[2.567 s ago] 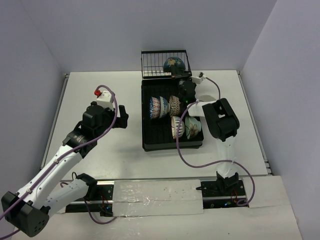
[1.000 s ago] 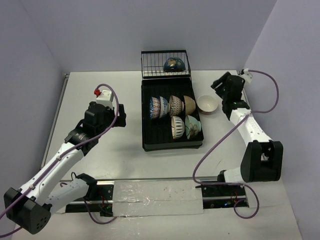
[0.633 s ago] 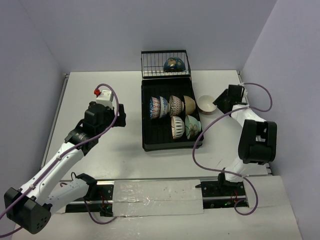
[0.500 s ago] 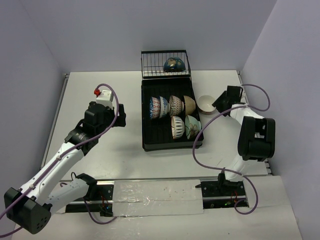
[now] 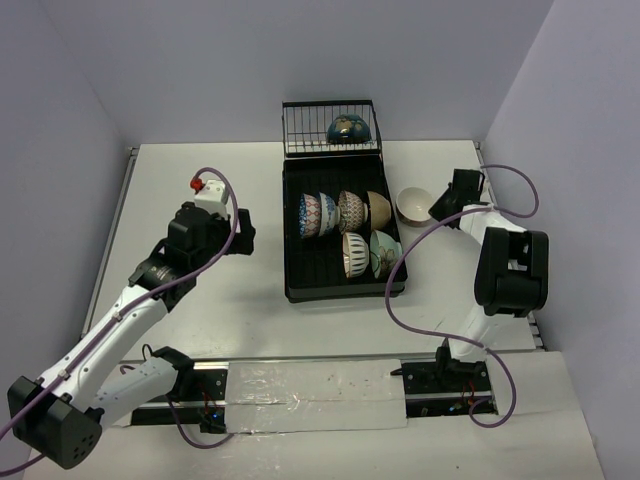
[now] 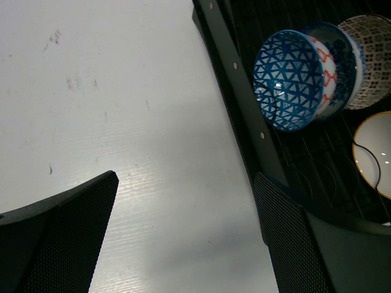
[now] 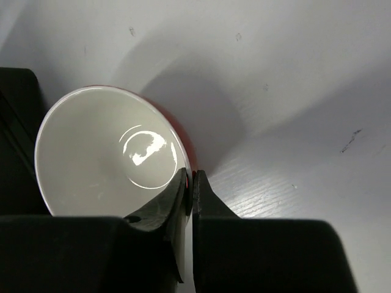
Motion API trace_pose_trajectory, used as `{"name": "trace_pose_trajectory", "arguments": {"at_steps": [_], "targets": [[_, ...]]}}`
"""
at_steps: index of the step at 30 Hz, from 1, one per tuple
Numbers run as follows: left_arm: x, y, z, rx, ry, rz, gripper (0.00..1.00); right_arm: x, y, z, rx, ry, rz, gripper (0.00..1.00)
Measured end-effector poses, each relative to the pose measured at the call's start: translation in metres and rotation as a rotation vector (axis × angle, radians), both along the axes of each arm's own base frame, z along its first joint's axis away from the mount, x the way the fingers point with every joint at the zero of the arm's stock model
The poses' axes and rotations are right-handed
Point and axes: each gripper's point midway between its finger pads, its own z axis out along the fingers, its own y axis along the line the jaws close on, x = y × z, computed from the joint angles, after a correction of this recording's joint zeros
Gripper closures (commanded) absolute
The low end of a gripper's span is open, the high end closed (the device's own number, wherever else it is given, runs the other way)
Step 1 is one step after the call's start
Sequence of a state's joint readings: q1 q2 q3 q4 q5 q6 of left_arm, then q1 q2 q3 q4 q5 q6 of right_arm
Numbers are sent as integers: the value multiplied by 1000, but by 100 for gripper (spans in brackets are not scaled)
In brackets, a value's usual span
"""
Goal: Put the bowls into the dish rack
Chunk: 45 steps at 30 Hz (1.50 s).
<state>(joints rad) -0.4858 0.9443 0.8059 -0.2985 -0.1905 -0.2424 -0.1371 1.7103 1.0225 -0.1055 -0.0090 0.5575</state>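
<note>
The black dish rack [image 5: 291, 272] holds several bowls on edge in its ribbed tray: blue-white ones [image 5: 315, 213], a brown-speckled one [image 5: 350, 211], a tan one [image 5: 378, 209] and a pale green one [image 5: 386, 253]. A dark blue bowl [image 5: 348, 128] sits in the wire basket [image 5: 310, 125]. A bowl with a white inside and red outside [image 5: 412, 205] is just right of the rack. My right gripper [image 5: 437, 208] is shut on its rim, one finger inside and one outside [image 7: 191, 180], with the bowl [image 7: 104, 152] tilted. My left gripper [image 5: 243, 232] is open and empty above the table, left of the rack [image 6: 186, 183].
The left wrist view shows the rack's left rim [image 6: 238, 110] and a blue triangle-patterned bowl [image 6: 288, 79] beyond my fingers. The rack's dark edge [image 7: 18, 122] lies right beside the held bowl. The right arm's purple cable [image 5: 400, 290] loops over the rack's front right corner.
My right gripper left the rack, where the tan bowl now stands, swung right, came down on the white-and-red bowl and shut on its rim. The left arm barely moved.
</note>
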Motion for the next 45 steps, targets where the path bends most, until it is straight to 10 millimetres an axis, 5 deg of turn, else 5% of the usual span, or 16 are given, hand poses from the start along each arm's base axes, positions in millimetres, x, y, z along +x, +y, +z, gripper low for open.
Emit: {"name": "trace_pose_trajectory", "arguments": {"at_steps": [12,16,20,25,29,33,39,45], "targets": [[-14,-37,14,-42,-57,-234,1,-16,-9,14,-75,16,1,100],[-30,-64,22,-10,-95,-372,1,-30,-13,61,-145,-45,-1,100],[-55,-99,43,74,-201,-560,1,-35,2,142,-220,-201,54,100],[-81,-131,86,176,-394,-757,1,-42,64,229,-269,-376,243,100],[-94,-144,102,274,-517,-871,2,-61,120,264,-272,-426,441,100],[-105,-155,96,389,-556,-986,6,-89,163,258,-267,-378,622,100],[-116,-169,85,501,-532,-1125,9,-131,212,222,-299,-218,860,100],[-125,-177,56,562,-433,-1219,14,-160,236,187,-336,-74,1005,100]]}}
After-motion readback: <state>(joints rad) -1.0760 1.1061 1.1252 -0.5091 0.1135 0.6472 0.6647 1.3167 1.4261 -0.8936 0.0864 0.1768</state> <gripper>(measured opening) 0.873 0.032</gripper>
